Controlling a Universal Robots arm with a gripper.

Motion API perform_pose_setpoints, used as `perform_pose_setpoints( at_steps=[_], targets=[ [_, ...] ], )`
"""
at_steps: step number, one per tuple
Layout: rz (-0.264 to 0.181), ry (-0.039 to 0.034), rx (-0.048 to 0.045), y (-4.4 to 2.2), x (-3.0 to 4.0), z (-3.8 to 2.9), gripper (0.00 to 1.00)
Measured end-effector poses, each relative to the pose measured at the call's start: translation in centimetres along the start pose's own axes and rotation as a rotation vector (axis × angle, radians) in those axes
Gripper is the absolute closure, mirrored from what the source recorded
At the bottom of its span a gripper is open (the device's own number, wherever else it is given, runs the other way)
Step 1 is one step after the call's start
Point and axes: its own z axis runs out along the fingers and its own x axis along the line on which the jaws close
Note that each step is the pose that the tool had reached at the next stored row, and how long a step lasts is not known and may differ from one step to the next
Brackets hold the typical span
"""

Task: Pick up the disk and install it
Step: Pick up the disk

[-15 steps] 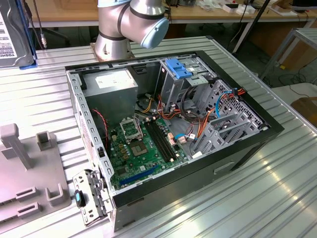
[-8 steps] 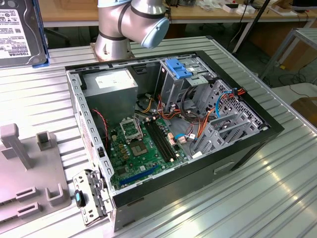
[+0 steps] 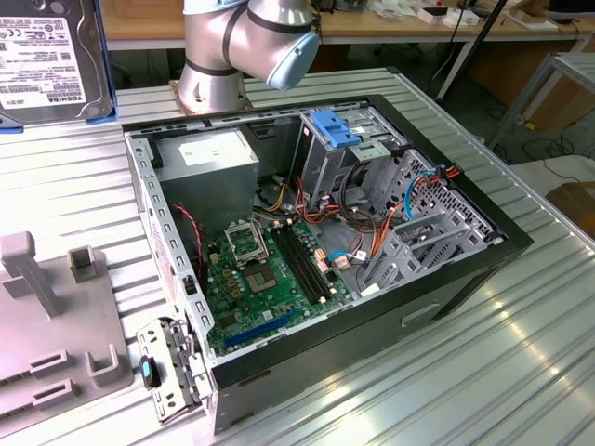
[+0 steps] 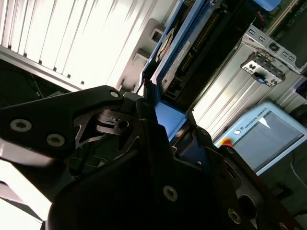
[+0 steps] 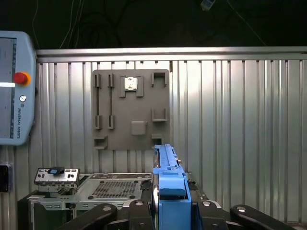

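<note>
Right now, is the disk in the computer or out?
Out. The pincer grips the disk, apart from the open computer case.

Blue-framed disk [image 3: 46,56] with white label, black hand [image 5: 170,211], green circuit board [image 3: 265,279], ribbed silver desk [image 3: 483,372], grey plate [image 5: 125,111], red button [image 5: 21,77]

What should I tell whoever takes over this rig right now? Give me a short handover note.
The gripper is shut on the disk, clamping it by its blue carrier rail.
Position: in the exterior view the disk is held at the upper left, outside the open computer case.
Done: the disk is picked up.
Left: it is not yet in the case, so the install is not done.
</note>
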Motion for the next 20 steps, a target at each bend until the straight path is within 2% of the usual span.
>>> perform_pose_setpoints(
  at_steps=[5,8,14,20],
  targets=[
    [0.000,0.0000,0.0000,-2.19,-0.03,0.05,0.63],
    [0.000,-0.0001,0.0001,-3.02,-0.04,0.07,0.63],
    [0.000,-0.0001,0.0001,-5.38,-0.08,0.14,0.63],
    [0.000,0.0000,0.0000,-6.75,-0.11,0.17,0.63]
  ],
)
